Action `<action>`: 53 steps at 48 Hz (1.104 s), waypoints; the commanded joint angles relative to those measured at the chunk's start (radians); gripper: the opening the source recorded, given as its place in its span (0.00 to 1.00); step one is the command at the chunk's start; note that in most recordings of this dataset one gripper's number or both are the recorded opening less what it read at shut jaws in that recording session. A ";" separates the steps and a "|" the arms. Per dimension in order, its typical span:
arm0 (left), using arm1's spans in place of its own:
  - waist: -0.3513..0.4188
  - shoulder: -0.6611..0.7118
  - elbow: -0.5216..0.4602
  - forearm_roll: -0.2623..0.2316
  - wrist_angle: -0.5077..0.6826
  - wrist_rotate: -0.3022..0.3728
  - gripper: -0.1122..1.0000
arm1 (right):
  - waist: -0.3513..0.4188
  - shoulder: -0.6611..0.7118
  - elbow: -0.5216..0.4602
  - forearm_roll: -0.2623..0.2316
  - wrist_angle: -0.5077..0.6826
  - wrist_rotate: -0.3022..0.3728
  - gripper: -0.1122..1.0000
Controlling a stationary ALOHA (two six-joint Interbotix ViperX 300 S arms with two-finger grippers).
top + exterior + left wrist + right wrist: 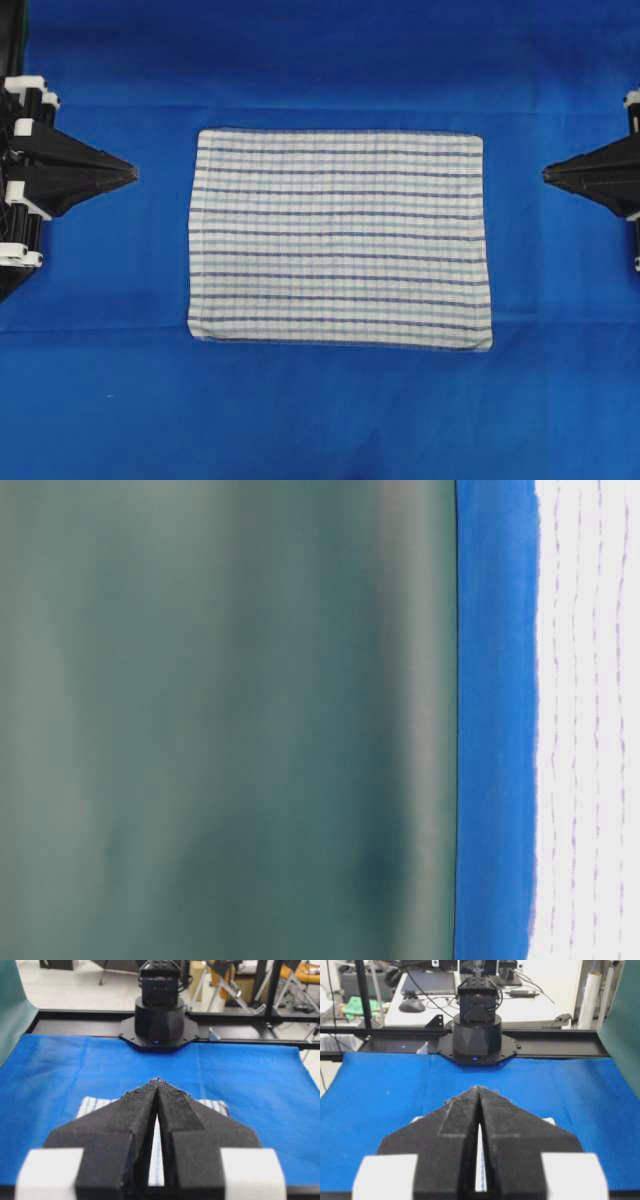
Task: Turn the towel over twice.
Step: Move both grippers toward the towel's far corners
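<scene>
Nearest the lens in the left wrist view: left gripper (158, 1081), black foam-faced jaws pressed together to a point, holding nothing. Same in the right wrist view: right gripper (479, 1088), jaws closed tip to tip, empty. From overhead, both parked at opposite sides of the surface, tips pointing inward, each well apart from the cloth between them.

Centre of the overhead view: towel (340, 240), spread flat and rectangular on the blue cover (320, 420), striped and checked face up, edges square, no fold or lifted corner visible. In the table-level view, seen as a pale striped band lying on the blue cover. Beyond each gripper in the wrist views, the opposite arm's base (159, 1020).

Step in hand, as judged: start of the task, neither of the 2 turns begun. Next move likely calls for opening the jaws, reaching to 1 hemmed edge or a pair of corners, pinching the single layer without gathering the blue cover beneath, then lifting and carrying that edge across to flip the cloth.
</scene>
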 commanded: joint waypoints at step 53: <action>0.360 0.614 0.051 -0.026 -0.224 -0.011 0.85 | -0.431 0.609 -0.089 0.021 0.190 0.094 0.63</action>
